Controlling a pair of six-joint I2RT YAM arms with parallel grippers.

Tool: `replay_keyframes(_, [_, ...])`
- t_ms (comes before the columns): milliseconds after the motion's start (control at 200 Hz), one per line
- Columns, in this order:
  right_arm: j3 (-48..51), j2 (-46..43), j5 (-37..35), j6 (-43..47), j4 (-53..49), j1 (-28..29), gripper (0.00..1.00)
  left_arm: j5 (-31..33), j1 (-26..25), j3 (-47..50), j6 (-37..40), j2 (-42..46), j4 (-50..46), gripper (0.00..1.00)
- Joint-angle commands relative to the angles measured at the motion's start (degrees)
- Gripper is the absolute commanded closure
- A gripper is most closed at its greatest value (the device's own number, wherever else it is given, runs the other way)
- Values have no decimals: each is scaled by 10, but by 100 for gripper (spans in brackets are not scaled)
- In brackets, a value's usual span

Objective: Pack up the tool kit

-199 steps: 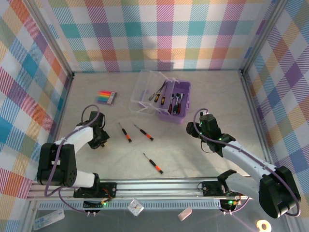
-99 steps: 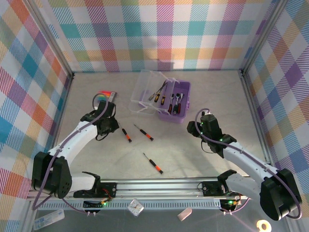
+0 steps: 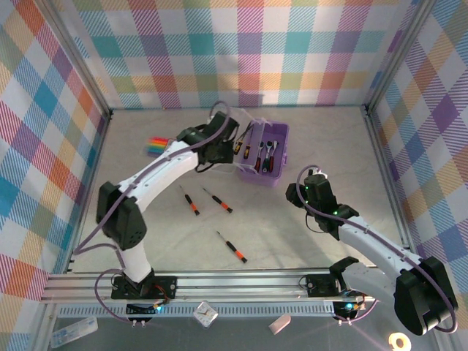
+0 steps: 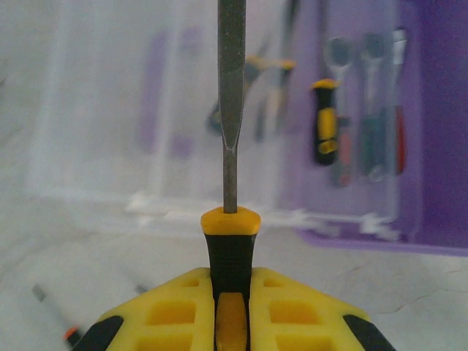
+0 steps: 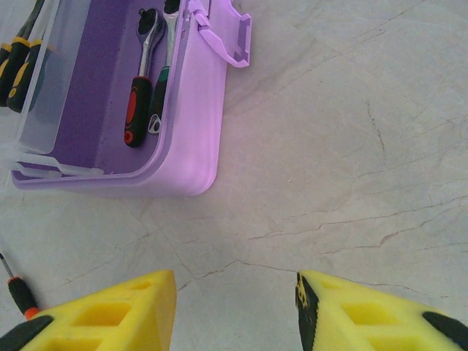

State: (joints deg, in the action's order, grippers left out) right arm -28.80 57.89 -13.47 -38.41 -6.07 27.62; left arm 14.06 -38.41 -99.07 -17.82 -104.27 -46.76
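Note:
The tool kit's purple box [image 3: 272, 172] stands at the back centre, its clear lid [image 4: 102, 110] folded open to the left. Chrome ratchet wrenches [image 5: 144, 64] and yellow-handled screwdrivers [image 4: 325, 124] lie inside. My left gripper [image 3: 224, 148] hangs over the lid, shut on a black-and-yellow screwdriver [image 4: 231, 245] whose shaft points toward the box. Three black-orange screwdrivers lie loose on the table [image 3: 190, 199], [image 3: 218, 199], [image 3: 232, 246]. My right gripper [image 3: 298, 193] hovers low just right of the box's near corner, open with bare table between its fingers [image 5: 110, 311].
A flat rainbow-striped pack [image 3: 156, 145] lies at the back left. Checked walls close the table on three sides. In the right wrist view one loose screwdriver [image 5: 20, 291] shows at the left edge. Bare table stretches right of the box.
My left arm has swung from the near left of the table up to the box's open lid, carrying its screwdriver. The right arm has barely moved.

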Motion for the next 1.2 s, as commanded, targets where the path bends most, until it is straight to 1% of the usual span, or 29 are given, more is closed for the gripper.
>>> replay_keyframes(0, [7,-10,-10,-2,5,0,52,3,-16,-79,56,-61,-42,88])
replay_keyframes(230, [7,-6,-8,-3,6,0,52,-24,-28,-253,94,-202,-69,88])
replay_keyframes(370, [6,-4,-7,-3,6,0,52,-19,-28,-360,94,-284,-103,88])
replay_keyframes(445, [5,-7,-8,-2,5,0,52,-15,-28,-392,88,-314,-116,88])
replay_keyframes(600, [8,-13,-12,-1,5,0,52,-15,-26,-389,64,-329,-114,89])
replay_keyframes(785, [6,-11,-9,-2,5,0,52,-21,-23,-369,43,-326,-116,88])
replay_keyframes(980, [7,-12,-9,-1,4,0,52,-44,-20,-365,31,-326,-118,83])
replay_keyframes(1030, [5,-12,-7,1,3,0,52,-53,-20,-363,33,-326,-117,82])
replay_keyframes(1105, [3,-15,-5,4,-1,0,52,-44,-19,-348,29,-317,-112,81])
replay_keyframes(1200, [6,-20,-8,4,1,0,52,-62,-14,-327,18,-306,-94,81])
